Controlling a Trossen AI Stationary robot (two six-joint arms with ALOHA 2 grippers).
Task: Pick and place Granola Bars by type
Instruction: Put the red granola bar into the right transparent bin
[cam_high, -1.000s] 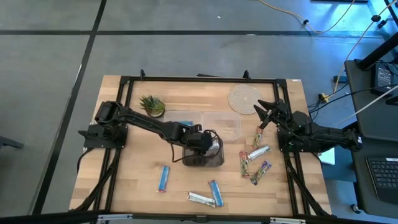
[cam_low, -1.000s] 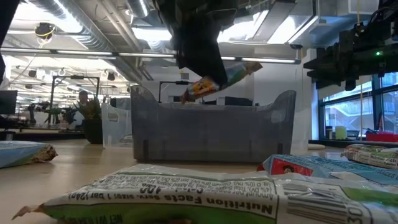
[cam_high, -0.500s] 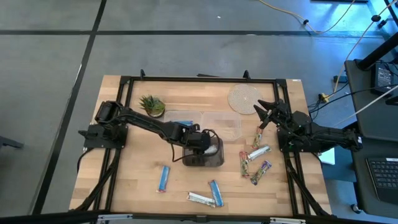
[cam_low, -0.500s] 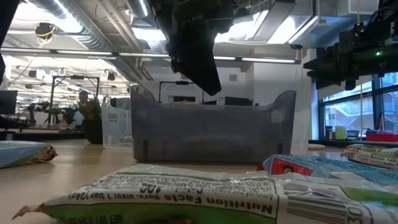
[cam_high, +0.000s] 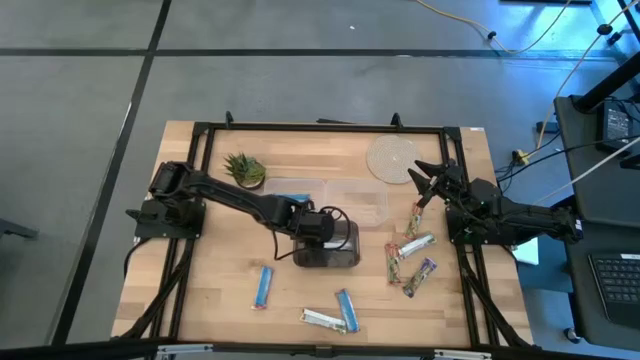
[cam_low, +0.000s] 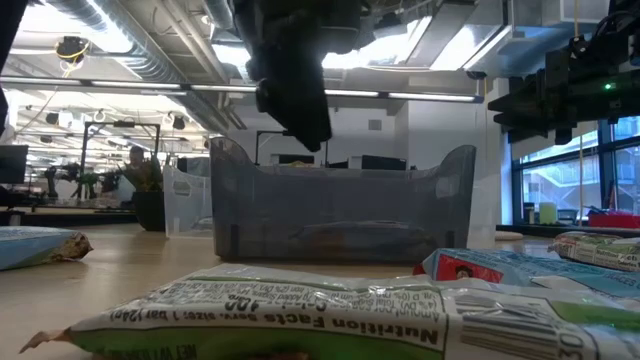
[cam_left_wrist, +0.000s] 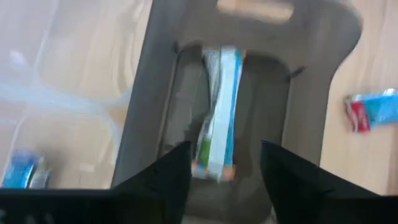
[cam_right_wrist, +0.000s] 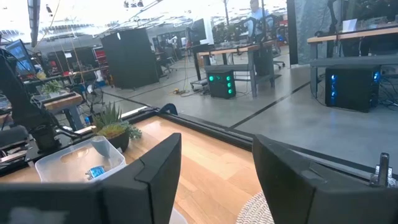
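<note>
The left gripper (cam_left_wrist: 219, 167), fingers spread and empty, hangs over the grey bin (cam_high: 345, 255) mid-table; a bar (cam_left_wrist: 222, 109) lies lengthwise inside, directly below. Nearest loose bars (cam_high: 262, 286) lie toward the front edge. The right gripper (cam_high: 424, 178) waits spread near the right edge.

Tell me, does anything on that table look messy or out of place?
Nothing looks spilled or damaged. Wrapped bars lie scattered loose at odd angles, some near the front edge and some on the right, still unsorted. One bar lies inside the grey bin, below the open left gripper.
</note>
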